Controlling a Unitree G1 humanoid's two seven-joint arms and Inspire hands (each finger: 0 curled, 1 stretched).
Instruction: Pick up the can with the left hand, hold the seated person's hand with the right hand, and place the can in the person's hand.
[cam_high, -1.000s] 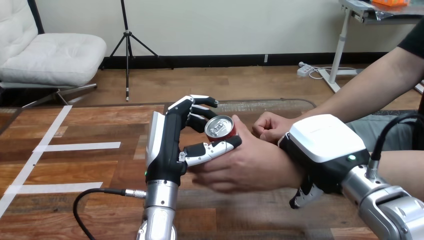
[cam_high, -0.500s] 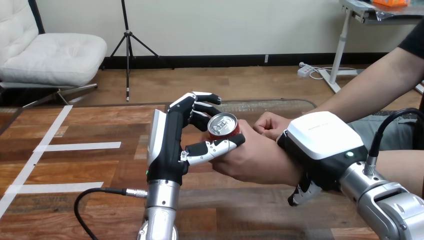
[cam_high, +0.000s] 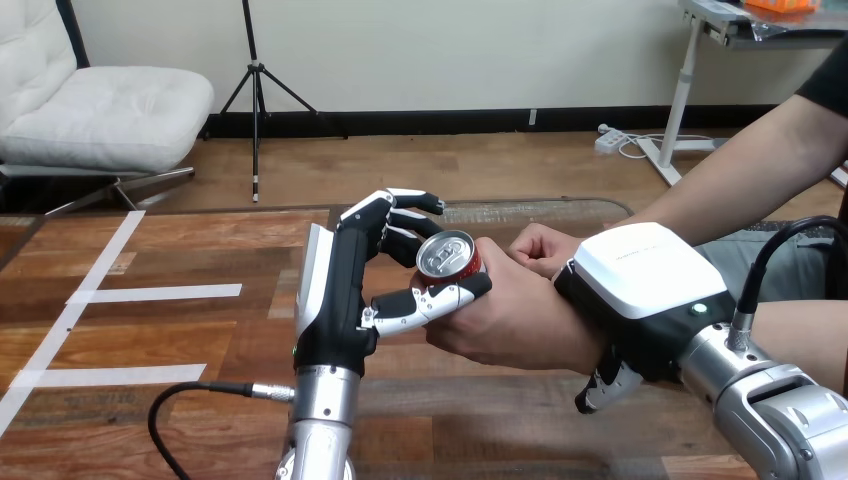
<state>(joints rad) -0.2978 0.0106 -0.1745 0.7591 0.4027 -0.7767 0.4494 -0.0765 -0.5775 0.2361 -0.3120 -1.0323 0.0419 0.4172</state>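
Can (cam_high: 447, 258) is clasped by the curled left hand (cam_high: 335, 290) against the person's hand (cam_high: 510, 322). The right hand (cam_high: 640, 290) is laid over the wrist (cam_high: 572, 345), but its grip cannot be told. Open table (cam_high: 150, 330) is seen leftward.

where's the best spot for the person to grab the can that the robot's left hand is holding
Grip the can by its round side wall, coming from the view's right. It stands nearly upright, top up. The left hand covers its left side, with fingers curled round the far side and the thumb across the near side. The right side looks free, and the person's hand lies against it there.
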